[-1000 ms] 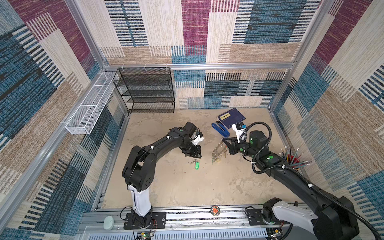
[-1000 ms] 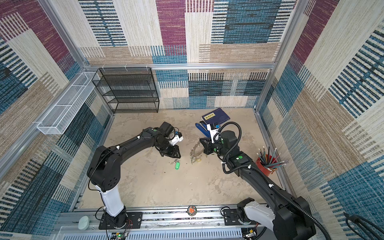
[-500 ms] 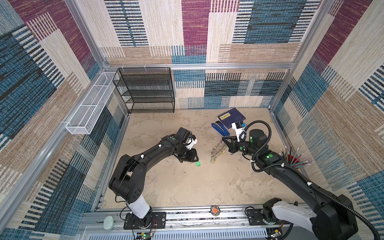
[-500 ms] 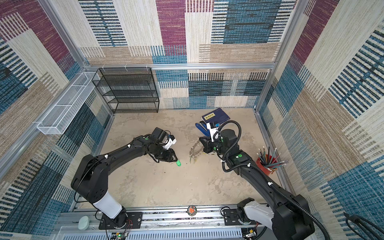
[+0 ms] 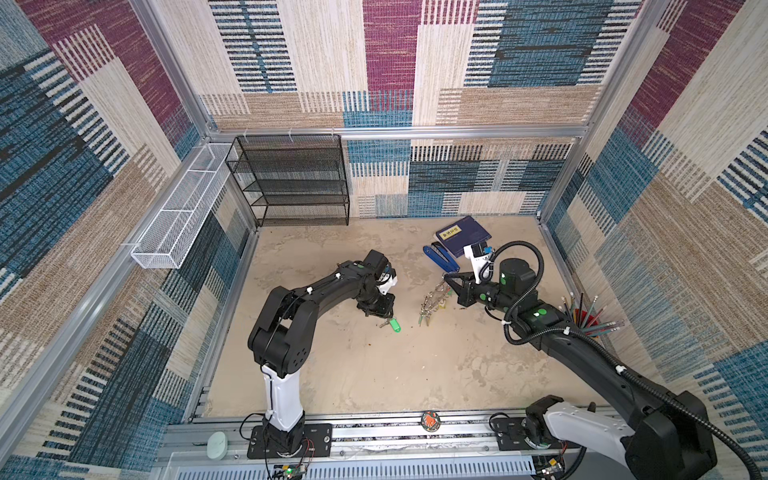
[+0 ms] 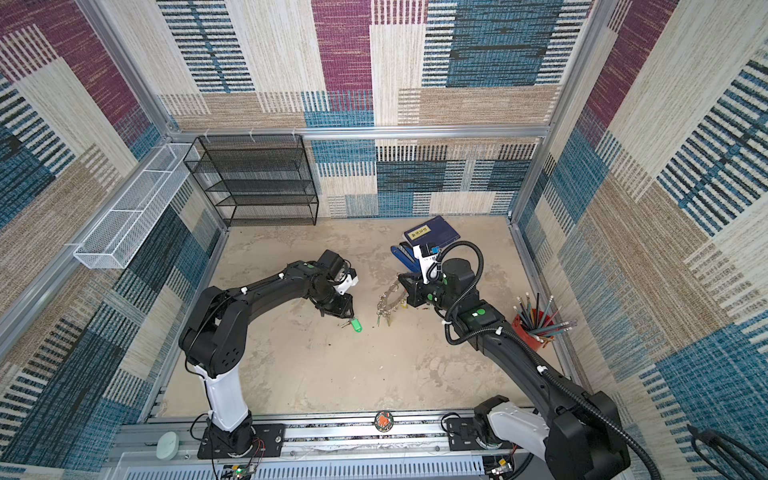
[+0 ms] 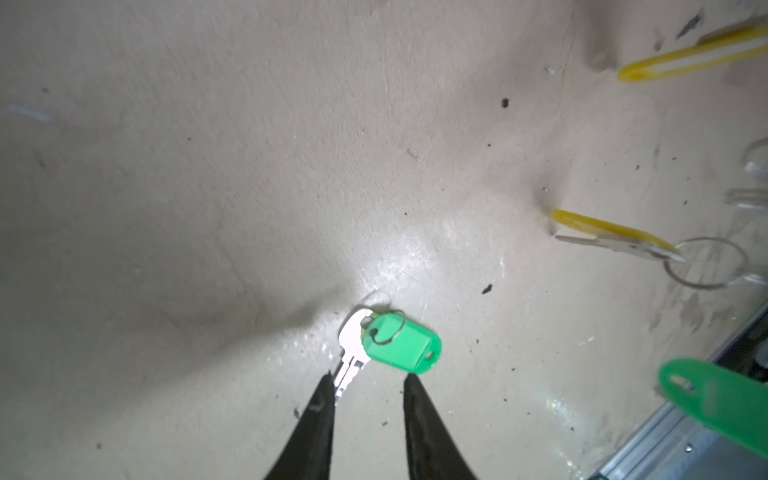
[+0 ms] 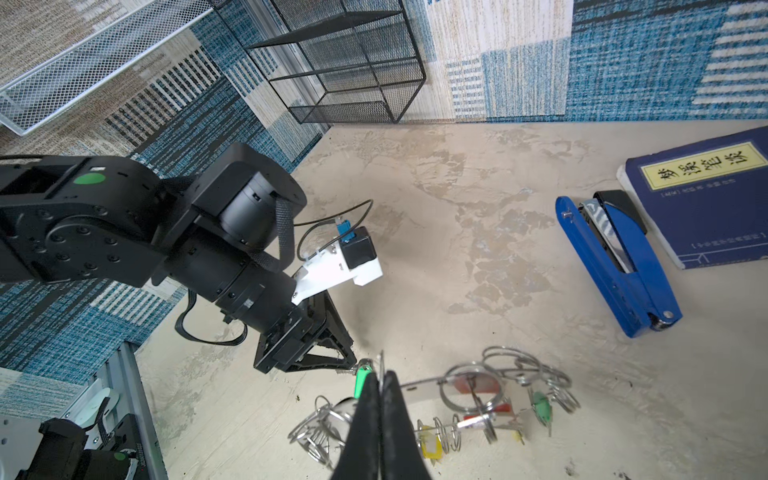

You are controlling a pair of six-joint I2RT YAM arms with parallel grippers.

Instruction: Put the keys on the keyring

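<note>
Right hand (image 8: 381, 376) is being clenched on the keyring (image 8: 465, 399). The fingers are being pressed together on the edge of its flat grey plate, as shown in the right wrist view. The keyring is being held tilted on edge over the desk (image 5: 374, 374), right of centre in both top views. Split rings with red, green and yellow tags are hanging all round the plate. In the left wrist view the lowest yellow tag looks to be touching the desk.

Left hand (image 7: 369, 380) is being held released, low over the desk: fingers apart, nothing gripped between them. The green-tagged key (image 7: 399, 347) is lying flat on the desk just ahead of the fingertips (image 7: 326, 388). It is to the left of the keyring and clear of it. The silver blade is pointing back at the left hand, with its end right beside one finger. Whether they are touching can't be told. The green tag is being carried on a small split ring through the key's bow and is partly overlapping it.

Also in view:
- A blue stapler (image 5: 440, 257) and a blue book (image 5: 463, 235) are lying side by side at the back of the desk, behind the right hand.
- A red pencil cup (image 5: 582, 322) is standing at the desk's right edge.
- A black mesh rack (image 5: 291, 183) is standing against the back wall.
</note>
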